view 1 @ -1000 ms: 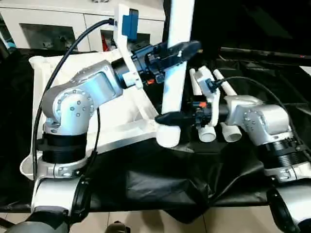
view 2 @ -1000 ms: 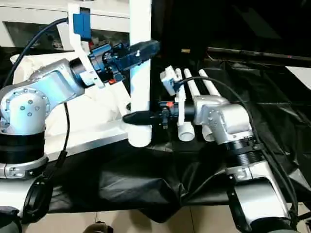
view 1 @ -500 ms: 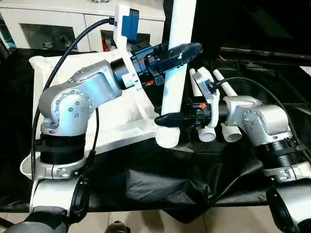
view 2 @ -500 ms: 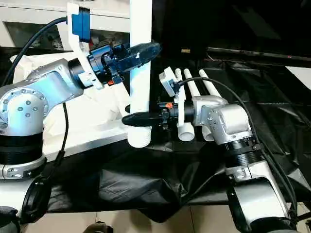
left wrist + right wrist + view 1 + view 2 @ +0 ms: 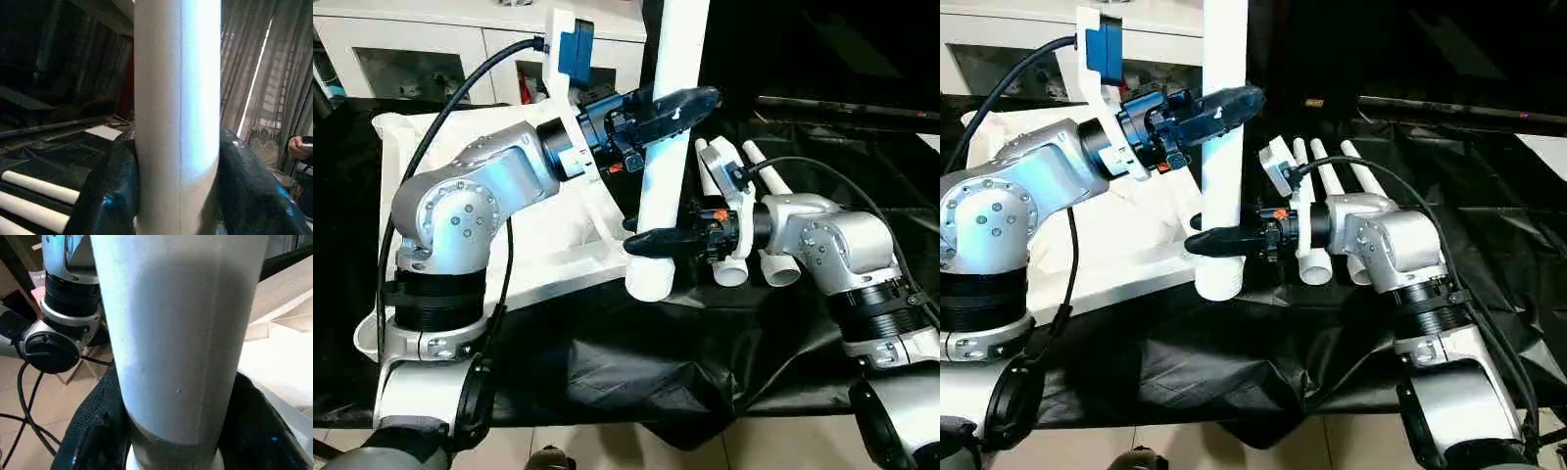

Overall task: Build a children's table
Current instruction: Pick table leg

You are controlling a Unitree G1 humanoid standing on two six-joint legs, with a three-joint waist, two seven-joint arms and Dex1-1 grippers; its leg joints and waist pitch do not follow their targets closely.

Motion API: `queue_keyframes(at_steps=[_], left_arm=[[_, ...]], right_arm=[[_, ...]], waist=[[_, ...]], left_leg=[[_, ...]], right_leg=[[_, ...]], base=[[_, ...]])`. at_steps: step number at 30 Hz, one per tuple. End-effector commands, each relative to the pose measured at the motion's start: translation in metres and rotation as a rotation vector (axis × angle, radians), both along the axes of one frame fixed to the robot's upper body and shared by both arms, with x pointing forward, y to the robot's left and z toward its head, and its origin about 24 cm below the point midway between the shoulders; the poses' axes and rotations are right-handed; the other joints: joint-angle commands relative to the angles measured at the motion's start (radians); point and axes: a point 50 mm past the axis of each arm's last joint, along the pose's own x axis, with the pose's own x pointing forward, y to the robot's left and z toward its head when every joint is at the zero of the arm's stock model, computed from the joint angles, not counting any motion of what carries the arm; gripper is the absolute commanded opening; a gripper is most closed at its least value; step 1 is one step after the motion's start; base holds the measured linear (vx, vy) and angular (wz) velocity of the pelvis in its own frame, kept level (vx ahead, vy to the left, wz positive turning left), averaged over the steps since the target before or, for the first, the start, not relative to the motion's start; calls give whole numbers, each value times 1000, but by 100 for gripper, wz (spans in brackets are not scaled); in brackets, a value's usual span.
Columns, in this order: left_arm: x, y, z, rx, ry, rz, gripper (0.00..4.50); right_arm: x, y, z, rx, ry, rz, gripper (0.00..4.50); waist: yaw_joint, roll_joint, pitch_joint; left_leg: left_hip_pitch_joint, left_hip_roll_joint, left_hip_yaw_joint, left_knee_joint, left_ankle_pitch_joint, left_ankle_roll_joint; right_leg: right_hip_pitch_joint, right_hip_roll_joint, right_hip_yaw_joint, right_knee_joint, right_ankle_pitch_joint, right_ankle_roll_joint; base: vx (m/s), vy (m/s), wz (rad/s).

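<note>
A long white leg [image 5: 668, 147] is held upright, its foot free in the air, higher than the white tabletop [image 5: 563, 220], which lies upside down on the black cloth. My left gripper [image 5: 677, 103] is shut on the leg high up; the leg [image 5: 177, 112] runs between its black fingers [image 5: 110, 196]. My right gripper [image 5: 651, 242] is shut on the same leg just above its foot, the leg [image 5: 181, 333] between its fingers [image 5: 93, 440]. Loose white legs [image 5: 1337, 186] lie behind my right wrist.
A white cabinet with glass doors [image 5: 431, 59] stands behind the table. Black cloth [image 5: 636, 362] hangs over the near edge, above tiled floor. A person's hand [image 5: 299, 146] shows far off in the left wrist view.
The head camera has not shifted. The leg's foot and my right gripper are about where they were; both grips are unchanged.
</note>
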Motion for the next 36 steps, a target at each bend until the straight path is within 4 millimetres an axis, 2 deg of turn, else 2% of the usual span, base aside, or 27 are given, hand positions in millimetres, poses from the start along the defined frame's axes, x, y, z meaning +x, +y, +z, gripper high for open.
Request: queue_keyframes(at_steps=[1, 8, 9, 10, 11, 12, 14, 15, 16, 17, 18, 19, 20, 21, 22, 24, 26, 27, 28, 29, 30, 31, 32, 33, 34, 35, 36], left_arm=[[-3, -1, 2, -48, -11, -11, 263], [0, 12, 6, -188, -76, 108, 295], [4, 19, 6, -218, -71, 171, 295], [7, 27, 5, -228, -67, 227, 295], [7, 28, 4, -227, -66, 237, 295], [10, 44, -2, -200, -59, 336, 295], [9, 52, -9, -155, -61, 390, 295], [5, 64, -23, -69, -61, 453, 295], [5, 66, -25, -59, -59, 461, 295], [4, 75, -37, 29, -71, 564, 295], [4, 80, -44, 93, -93, 644, 295], [5, 88, -59, 183, -59, 763, 295], [5, 88, -60, 188, -57, 769, 295], [-1, 105, -89, 309, -13, 1010, 295], [-1, 105, -89, 309, -13, 1010, 295], [-8, 109, -103, 379, -45, 1132, 295], [-14, 114, -115, 385, -2, 1258, 295], [-15, 116, -117, 358, 28, 1301, 295], [-17, 117, -121, 346, 51, 1324, 295], [-18, 117, -123, 344, 59, 1334, 295], [-19, 117, -125, 366, 41, 1373, 295], [-19, 117, -125, 366, 41, 1373, 295], [-19, 112, -127, 357, 45, 1359, 295], [-20, 108, -128, 372, 30, 1350, 295], [-20, 107, -128, 376, 26, 1348, 295], [-21, 103, -130, 389, 21, 1339, 295], [-21, 101, -134, 381, 48, 1324, 295]], right_arm=[[3, -8, 2, 40, -9, -75, 194], [5, -15, 1, 88, -30, -193, 193], [7, -19, 2, 103, -45, -255, 192], [8, -23, 4, 114, -66, -308, 191], [8, -24, 4, 117, -68, -318, 191], [7, -35, 7, 143, -78, -413, 191], [4, -44, 8, 158, -77, -454, 191], [-1, -51, 5, 151, -83, -501, 191], [-2, -51, 5, 148, -84, -506, 191], [-2, -54, 2, 118, -113, -586, 191], [-1, -56, 0, 95, -140, -651, 190], [6, -57, -5, 54, -165, -793, 190], [6, -57, -5, 52, -166, -800, 190], [12, -60, -18, -92, -263, -1076, 190], [12, -60, -18, -92, -263, -1076, 190], [5, -58, -28, -155, -294, -1094, 190], [-2, -59, -35, -112, -207, -1148, 190], [-3, -59, -37, -107, -202, -1154, 190], [-7, -57, -41, -122, -214, -1147, 190], [-9, -55, -44, -136, -224, -1140, 190], [-11, -52, -52, -162, -196, -1144, 190], [-11, -52, -52, -162, -196, -1144, 190], [-12, -51, -59, -205, -234, -1155, 190], [-12, -50, -62, -214, -243, -1167, 190], [-12, -50, -62, -216, -244, -1169, 190], [-10, -49, -64, -219, -260, -1189, 190], [-10, -48, -66, -210, -242, -1186, 190]], waist=[[-1, 11, -86], [0, 11, -87], [1, 15, -87], [1, 10, -85], [2, 11, -85], [0, 6, -85], [3, 6, -86], [1, 8, -85], [1, 10, -85], [-1, 10, -85], [-6, 17, -84], [-2, 40, -84], [-16, 26, -80], [-17, 39, -82], [-25, 31, -77], [-24, 44, -81], [-29, 46, -78], [-37, 50, -79], [-37, 50, -79], [-51, 61, -78], [-65, 85, -75], [-67, 96, -78], [-71, 85, -77], [-98, 92, -80], [-102, 86, -79], [-99, 74, -78], [-113, 61, -77]], left_leg=[[31, 41, -13, -64, -162, -44], [32, 42, -14, -66, -170, -50], [32, 42, -14, -66, -171, -52], [32, 43, -13, -67, -172, -53], [31, 43, -14, -68, -171, -55], [32, 41, -14, -69, -171, -56], [34, 43, -15, -70, -168, -53], [33, 44, -15, -72, -162, -53], [33, 44, -15, -73, -160, -54], [33, 43, -15, -72, -159, -56], [35, 44, -16, -76, -180, -66], [39, 45, -19, -76, -200, -76], [35, 43, -18, -80, -224, -94], [40, 48, -20, -81, -243, -117], [34, 45, -20, -84, -246, -123], [46, 40, -19, -81, -314, -113], [40, 43, -23, -87, -326, -98], [48, 53, -36, -90, -360, -123], [48, 53, -36, -90, -360, -123], [64, 86, -66, -104, -426, -135], [70, 149, -106, -143, -468, -107], [75, 183, -121, -161, -493, -95], [25, 146, -182, -188, -554, -48], [31, 107, -246, -185, -577, 31], [19, 82, -262, -184, -577, 48], [-27, 4, -259, -167, -546, 47], [12, 32, -214, -122, -507, 30]], right_leg=[[50, -64, 36, -64, -29, -232], [52, -64, 35, -67, -33, -220], [51, -65, 35, -67, -31, -220], [51, -65, 36, -70, -32, -217], [51, -66, 36, -68, -34, -212], [51, -63, 36, -69, -48, -199], [51, -66, 36, -69, -66, -177], [50, -63, 36, -70, -70, -162], [49, -63, 36, -69, -69, -156], [47, -61, 36, -69, -70, -154], [43, -60, 36, -74, -91, -142], [37, -62, 36, -74, -110, -137], [37, -59, 36, -79, -134, -127], [30, -63, 37, -82, -158, -120], [33, -62, 37, -83, -169, -116], [31, -59, 41, -92, -237, -93], [32, -53, 41, -93, -222, -93], [29, -35, 29, -88, -199, -104], [29, -35, 29, -88, -199, -104], [28, -9, 7, -86, -135, -125], [27, -5, -15, -60, -113, -136], [22, -6, -26, -38, -100, -136], [50, 1, -51, 15, -82, -153], [38, 2, -47, 28, -163, -207], [45, -4, -42, 22, -175, -250], [84, -23, -38, -24, -242, -328], [49, -36, -10, -71, -299, -343]], base=[[0, 0, 0], [0, 0, 0], [0, 0, 0], [0, 0, 0], [0, 0, 0], [0, 0, 0], [0, 0, 0], [0, 0, 0], [0, 0, 0], [0, 0, 0], [0, 0, 0], [0, 0, 0], [0, 0, 0], [0, 0, 0], [0, 0, 0], [0, 0, 0], [0, 0, 0], [0, 0, 0], [0, 0, 0], [0, 0, 0], [0, 0, 0], [-18, -69, 5], [-31, -115, 23], [-31, -115, 23], [-56, -169, 36], [-35, -95, 18], [-51, -209, 34]])
